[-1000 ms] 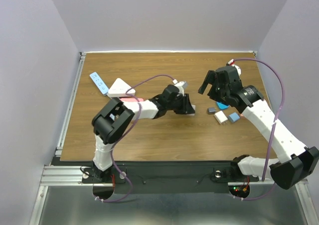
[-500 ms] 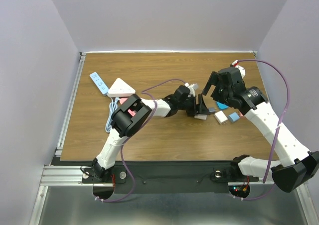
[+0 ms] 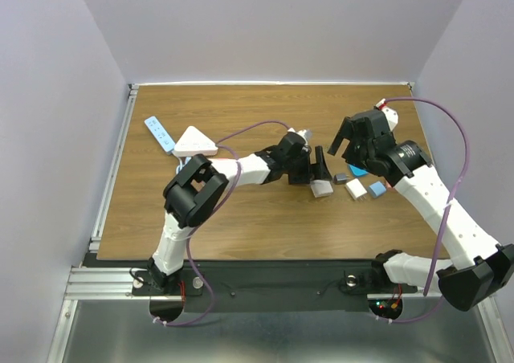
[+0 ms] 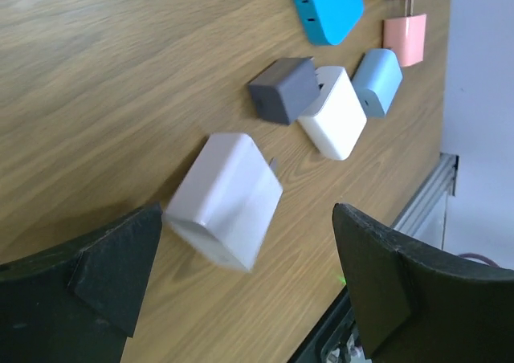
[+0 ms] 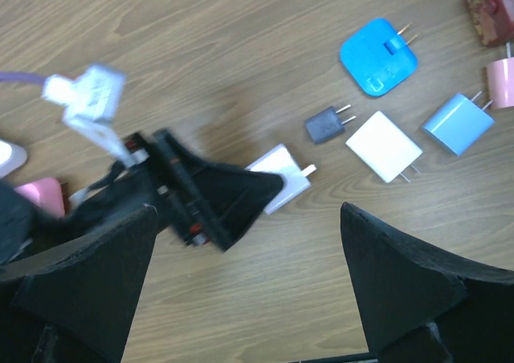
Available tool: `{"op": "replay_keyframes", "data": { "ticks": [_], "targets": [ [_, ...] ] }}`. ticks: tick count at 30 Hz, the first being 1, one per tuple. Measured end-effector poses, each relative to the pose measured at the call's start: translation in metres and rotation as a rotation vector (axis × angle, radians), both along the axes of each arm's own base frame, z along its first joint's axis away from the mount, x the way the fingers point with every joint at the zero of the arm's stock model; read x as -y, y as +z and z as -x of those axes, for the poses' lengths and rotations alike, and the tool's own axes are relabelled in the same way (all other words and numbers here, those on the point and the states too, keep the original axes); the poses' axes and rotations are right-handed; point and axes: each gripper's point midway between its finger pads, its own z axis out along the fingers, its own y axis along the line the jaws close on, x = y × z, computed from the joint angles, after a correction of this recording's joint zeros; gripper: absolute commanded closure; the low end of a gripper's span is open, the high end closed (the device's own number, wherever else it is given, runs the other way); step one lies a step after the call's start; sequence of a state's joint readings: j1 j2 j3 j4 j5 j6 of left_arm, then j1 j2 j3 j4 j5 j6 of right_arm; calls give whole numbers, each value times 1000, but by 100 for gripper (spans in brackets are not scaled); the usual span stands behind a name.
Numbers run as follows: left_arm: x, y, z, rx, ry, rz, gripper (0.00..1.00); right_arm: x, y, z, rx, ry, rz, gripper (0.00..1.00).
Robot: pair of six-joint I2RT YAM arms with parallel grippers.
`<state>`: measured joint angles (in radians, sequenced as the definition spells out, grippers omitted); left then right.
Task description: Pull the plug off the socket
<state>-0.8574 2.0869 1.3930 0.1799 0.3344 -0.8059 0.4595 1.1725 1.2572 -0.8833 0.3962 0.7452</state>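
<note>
White plug (image 4: 223, 200) lies loose on the worktop (image 4: 96, 74) beneath our spread left hand (image 4: 249, 234), so we judge the pulling done

Top camera overlooks the whole table (image 3: 241, 114); both wrist cameras closely share the white plug (image 4: 223, 198).

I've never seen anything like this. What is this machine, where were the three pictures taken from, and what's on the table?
Two white robot arms are bolted to a wooden table. One picture looks down from above; the other two come from a camera on each wrist. The left arm reaches to the middle, its jaws open over a white charger lying loose on the wood. The right arm hangs nearby, jaws open too, beside smaller chargers. A power strip lies far left.
</note>
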Motion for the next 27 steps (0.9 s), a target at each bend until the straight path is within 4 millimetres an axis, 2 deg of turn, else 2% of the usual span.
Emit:
{"op": "replay_keyframes", "data": {
  "ticks": [4,6,7,8,9,10,11,13,15,18,21,24,27],
  "targets": [
    [-26,24,-1,54,75,-38,1,9,-7,3,-7,-43,22,2],
    [-34,40,-5,88,103,-28,1,13,-14,6,-20,-57,36,8],
    [-36,45,-7,99,112,-23,4,14,-18,7,-30,-59,42,15],
    [-40,53,-11,114,127,-16,9,14,-22,8,-41,-56,49,38],
    [-44,58,-14,127,144,-15,13,14,-26,8,-55,-48,58,56],
    [-48,60,-15,133,155,-17,24,11,-32,9,-74,-28,59,91],
    [-56,62,-17,142,175,-24,30,8,-37,9,-92,-4,64,100],
    [-76,65,-16,151,215,-44,37,-7,-54,10,-143,66,38,100],
    [-94,71,-16,160,248,-51,37,-20,-74,14,-206,138,16,100],
    [-125,93,-14,198,310,-35,35,-44,-109,23,-307,254,-48,100],
    [-148,115,-8,243,354,-5,35,-58,-137,34,-392,327,-81,99],
    [-167,131,-1,279,389,26,35,-71,-154,38,-438,388,-101,100],
    [-184,133,4,292,429,25,35,-82,-165,36,-457,430,-119,100]
  ]
}}
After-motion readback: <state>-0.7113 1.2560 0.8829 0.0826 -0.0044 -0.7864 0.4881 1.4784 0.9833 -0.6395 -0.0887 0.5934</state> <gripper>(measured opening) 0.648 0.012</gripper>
